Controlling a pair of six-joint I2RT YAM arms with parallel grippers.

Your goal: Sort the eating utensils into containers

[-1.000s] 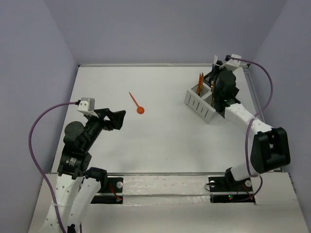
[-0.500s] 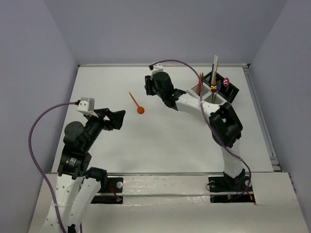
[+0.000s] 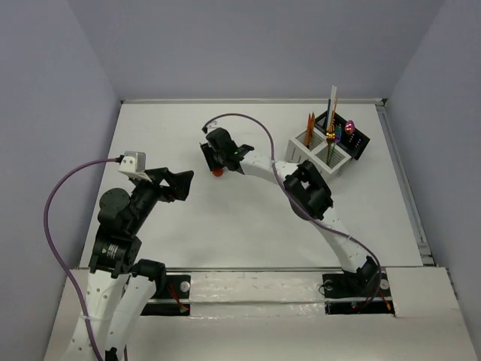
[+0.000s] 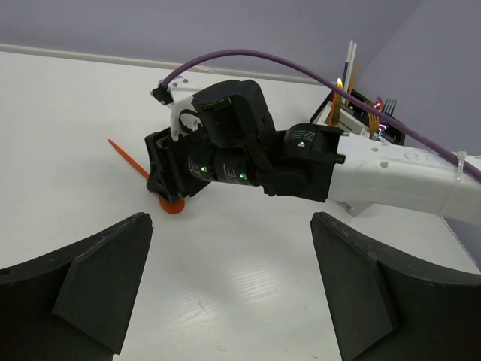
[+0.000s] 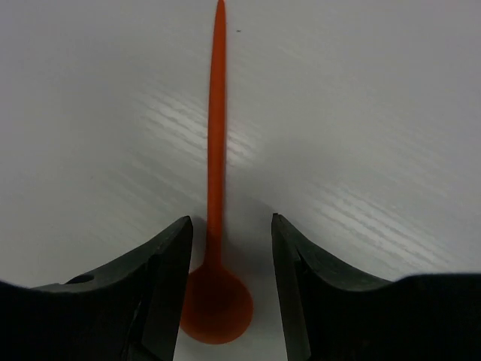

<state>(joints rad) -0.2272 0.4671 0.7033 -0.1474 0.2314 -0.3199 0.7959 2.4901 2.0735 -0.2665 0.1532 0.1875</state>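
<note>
An orange-red round-bowled spoon (image 5: 216, 150) lies flat on the white table, its bowl (image 3: 218, 172) showing just under my right gripper (image 3: 213, 156). In the right wrist view the right gripper (image 5: 231, 226) is open, one finger on each side of the handle just above the bowl, touching neither side. My left gripper (image 4: 233, 301) is open and empty, high above the table a little left of the spoon (image 4: 171, 204). The containers stand at the back right: the white slatted caddy (image 3: 336, 159) and the black perforated box (image 3: 359, 143), holding several upright orange, gold and coloured utensils (image 3: 331, 124).
My right arm (image 3: 263, 167) stretches across the table from the caddy's side to the spoon. The table's back wall (image 3: 248, 100) runs behind both. A purple cable (image 3: 248, 120) loops above the right wrist.
My right arm has swung left from the containers across the table to the spoon, and its jaws have widened around the handle. The left arm and the spoon have not moved.
</note>
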